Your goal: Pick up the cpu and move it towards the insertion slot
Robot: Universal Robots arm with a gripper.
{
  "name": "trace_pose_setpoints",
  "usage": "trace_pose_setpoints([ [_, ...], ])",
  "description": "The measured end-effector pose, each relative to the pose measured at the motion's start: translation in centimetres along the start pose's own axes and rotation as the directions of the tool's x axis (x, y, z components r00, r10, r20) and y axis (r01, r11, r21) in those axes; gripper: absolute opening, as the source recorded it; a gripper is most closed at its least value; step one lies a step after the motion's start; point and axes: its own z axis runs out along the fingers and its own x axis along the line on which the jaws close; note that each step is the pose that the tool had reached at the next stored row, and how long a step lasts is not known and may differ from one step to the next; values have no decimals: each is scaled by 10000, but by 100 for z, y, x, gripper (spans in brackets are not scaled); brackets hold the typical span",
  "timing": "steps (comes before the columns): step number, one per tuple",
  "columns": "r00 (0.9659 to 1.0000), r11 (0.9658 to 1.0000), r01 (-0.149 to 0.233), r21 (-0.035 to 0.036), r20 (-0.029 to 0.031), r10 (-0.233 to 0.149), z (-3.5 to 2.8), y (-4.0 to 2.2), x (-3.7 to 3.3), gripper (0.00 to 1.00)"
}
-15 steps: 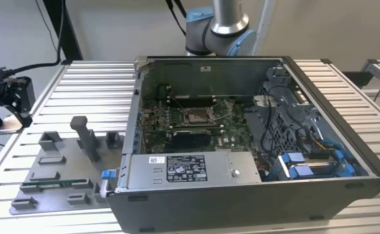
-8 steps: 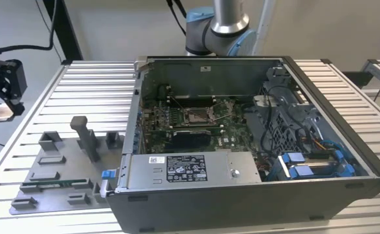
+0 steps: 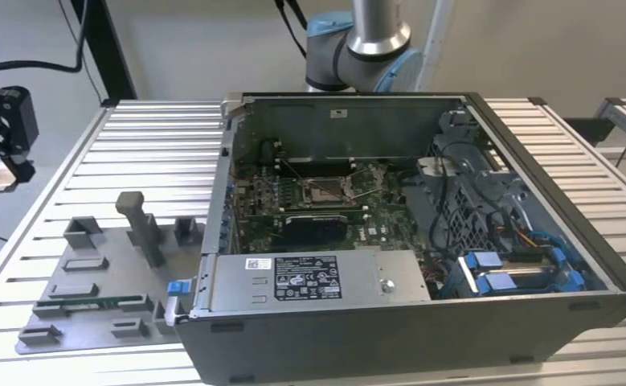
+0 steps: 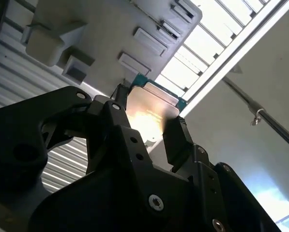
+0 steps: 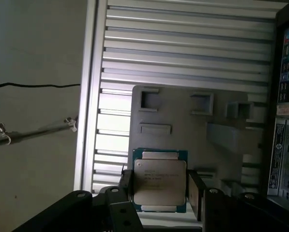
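End effector: both black fingers are closed against opposite edges of the cpu, which is clamped between them. This shows in both wrist views. The cpu is clear of every surface, and its silver-white metal top faces the first wrist view, with a thin blue-green border around it. In the second wrist view the metal face shows a bright glare.

Behind the held cpu lies a grey fixture plate with raised pockets and blocks. The plate rests on the ribbed metal desk.

In the exterior view the end effector hangs at the exterior view's left edge, raised and off the desk's left side. The fixture plate sits toward the exterior view's right of it, and a thin green memory stick lies in one of the plate's pockets.

Further from the end effector in that direction stands the open computer case. The insertion slot sits on the board inside the case, with its metal frame around a dark centre. It is well apart from the end effector and the cpu.
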Motion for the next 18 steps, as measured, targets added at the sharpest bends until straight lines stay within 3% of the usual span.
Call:
trace_pose_setpoints([
  [6,10000,10000,1,0,0,-1,-30,-1,-30,0],
  [18,10000,10000,-1,-2,-20,1,-75,-34,-532,0],
])
